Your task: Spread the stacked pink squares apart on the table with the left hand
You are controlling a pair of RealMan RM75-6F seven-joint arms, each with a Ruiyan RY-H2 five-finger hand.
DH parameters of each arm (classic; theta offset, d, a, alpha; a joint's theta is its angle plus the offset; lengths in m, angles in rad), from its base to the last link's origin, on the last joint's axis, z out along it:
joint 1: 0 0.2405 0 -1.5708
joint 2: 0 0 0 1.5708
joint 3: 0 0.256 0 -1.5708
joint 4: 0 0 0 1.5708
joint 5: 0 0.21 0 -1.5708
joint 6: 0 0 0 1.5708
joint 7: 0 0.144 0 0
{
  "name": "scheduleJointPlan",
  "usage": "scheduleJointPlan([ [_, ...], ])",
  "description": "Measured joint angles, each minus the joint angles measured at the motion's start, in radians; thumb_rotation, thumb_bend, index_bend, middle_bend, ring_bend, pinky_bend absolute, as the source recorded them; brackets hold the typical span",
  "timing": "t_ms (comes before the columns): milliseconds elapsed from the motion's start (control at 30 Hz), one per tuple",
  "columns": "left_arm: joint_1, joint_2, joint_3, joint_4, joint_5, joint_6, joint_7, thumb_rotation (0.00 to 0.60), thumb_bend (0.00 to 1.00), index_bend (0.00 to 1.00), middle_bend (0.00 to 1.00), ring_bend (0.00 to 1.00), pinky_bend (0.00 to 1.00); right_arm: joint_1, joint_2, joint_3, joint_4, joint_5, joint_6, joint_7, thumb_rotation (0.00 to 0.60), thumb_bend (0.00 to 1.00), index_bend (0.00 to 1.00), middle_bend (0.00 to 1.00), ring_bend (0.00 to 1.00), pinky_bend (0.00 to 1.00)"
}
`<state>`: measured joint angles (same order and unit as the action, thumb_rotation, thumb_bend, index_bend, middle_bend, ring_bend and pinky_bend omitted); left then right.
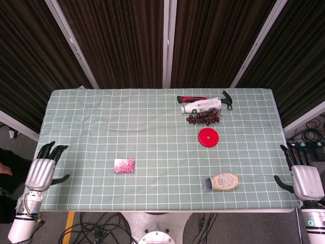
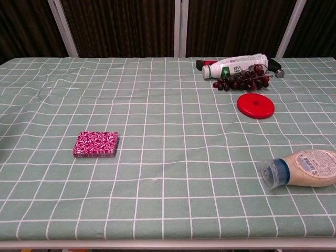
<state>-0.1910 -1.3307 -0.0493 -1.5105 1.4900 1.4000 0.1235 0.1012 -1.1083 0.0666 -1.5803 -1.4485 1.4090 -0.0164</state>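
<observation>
the chest view shows neither robot hand, and its right edge cuts off the sauce bottle. the hammer is half hidden behind the white bottle. the pink squares form one neat patterned stack (how many squares, i cannot tell) at lower left of the worktop. left robot hand and right robot hand hang empty, fingers apart, off the lower corners. one red disc, one grape bunch.

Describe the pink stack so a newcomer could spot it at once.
On the green checked tablecloth, look at the robot's left half, near the front edge. The stack of pink squares lies alone there, flat, pink-and-white patterned; everything else sits on the right half.
</observation>
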Motion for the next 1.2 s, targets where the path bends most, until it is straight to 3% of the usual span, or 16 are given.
scheduleJointPlan([
  [333, -0.061, -0.03, -0.003, -0.044, 0.022, -0.075, 0.005, 0.6, 0.06, 0.16, 0.18, 0.04, 0.1, 0.001, 0.02, 0.011, -0.012, 0.007, 0.007, 0.0, 0.6, 0.17, 0.0, 0.0, 0.0, 0.0],
  [667, -0.143, -0.119, 0.005, -0.058, 0.024, -0.194, 0.048, 0.6, 0.06, 0.16, 0.18, 0.04, 0.1, 0.005, 0.013, 0.009, 0.004, 0.018, -0.012, 0.004, 0.6, 0.17, 0.0, 0.0, 0.0, 0.0],
  [1200, -0.265, -0.272, -0.016, 0.03, -0.064, -0.357, 0.139, 0.6, 0.07, 0.16, 0.19, 0.04, 0.1, 0.005, 0.011, 0.009, 0.024, 0.024, -0.018, 0.025, 0.6, 0.17, 0.0, 0.0, 0.0, 0.0],
])
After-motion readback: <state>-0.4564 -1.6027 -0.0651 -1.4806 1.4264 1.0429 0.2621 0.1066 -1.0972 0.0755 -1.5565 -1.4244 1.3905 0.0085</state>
